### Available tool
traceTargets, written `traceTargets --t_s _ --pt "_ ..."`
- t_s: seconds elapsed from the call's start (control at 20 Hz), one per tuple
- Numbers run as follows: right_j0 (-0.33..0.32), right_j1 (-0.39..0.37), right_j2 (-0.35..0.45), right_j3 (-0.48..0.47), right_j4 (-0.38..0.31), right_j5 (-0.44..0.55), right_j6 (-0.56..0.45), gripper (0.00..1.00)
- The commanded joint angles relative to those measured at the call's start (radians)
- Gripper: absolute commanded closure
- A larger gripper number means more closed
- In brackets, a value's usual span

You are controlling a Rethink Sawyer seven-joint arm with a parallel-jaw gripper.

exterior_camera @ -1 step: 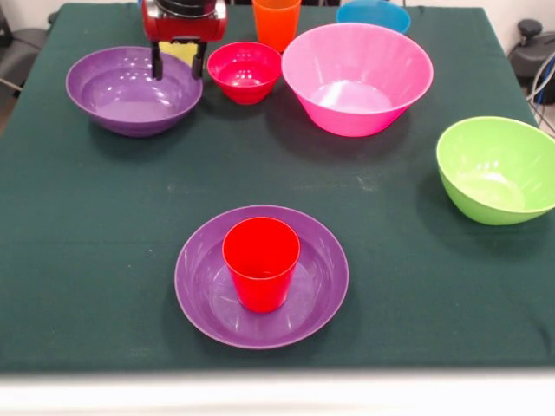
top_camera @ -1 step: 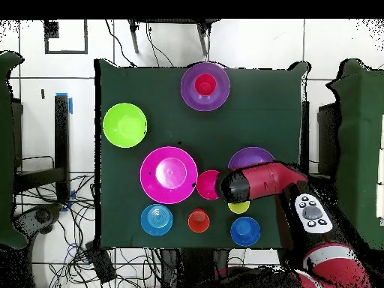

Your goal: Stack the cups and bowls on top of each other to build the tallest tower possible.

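Note:
A wide purple bowl (exterior_camera @ -1 step: 208,299) (top_camera @ -1 step: 189,90) near the front edge holds an upright red cup (exterior_camera @ -1 step: 260,260) (top_camera @ -1 step: 205,85). At the back left lies a second purple bowl (exterior_camera @ -1 step: 130,91) (top_camera @ -1 step: 251,157), partly under the arm from overhead. My gripper (exterior_camera @ -1 step: 178,73) (top_camera @ -1 step: 225,185) hangs open and empty over that bowl's right rim, beside the small crimson bowl (exterior_camera @ -1 step: 244,71) (top_camera @ -1 step: 207,184). A yellow cup (exterior_camera @ -1 step: 179,52) (top_camera @ -1 step: 238,207) shows behind the fingers. The orange cup (exterior_camera @ -1 step: 276,22) (top_camera @ -1 step: 198,220), pink bowl (exterior_camera @ -1 step: 357,78) (top_camera @ -1 step: 169,174), green bowl (exterior_camera @ -1 step: 499,169) (top_camera @ -1 step: 124,124), light blue bowl (exterior_camera @ -1 step: 373,13) (top_camera @ -1 step: 156,219) and dark blue bowl (top_camera @ -1 step: 245,231) stand apart.
The dark green cloth (exterior_camera @ -1 step: 104,243) covers the table. The red arm (top_camera @ -1 step: 266,181) reaches in across the back purple bowl. Cables and white floor tiles surround the table in the overhead view.

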Motion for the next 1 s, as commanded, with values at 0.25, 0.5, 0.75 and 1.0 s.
traceTargets --t_s 0.25,0.5,0.75,1.0 --pt "0.027 0.057 0.089 -0.092 -0.130 0.007 -0.195 0.00" --pt "0.015 0.031 0.101 -0.096 -0.119 0.042 -0.232 0.00" --pt "0.014 0.065 0.107 -0.144 -0.149 0.027 -0.247 0.00" --pt "0.016 0.120 0.102 -0.224 -0.203 0.000 -0.249 0.00"
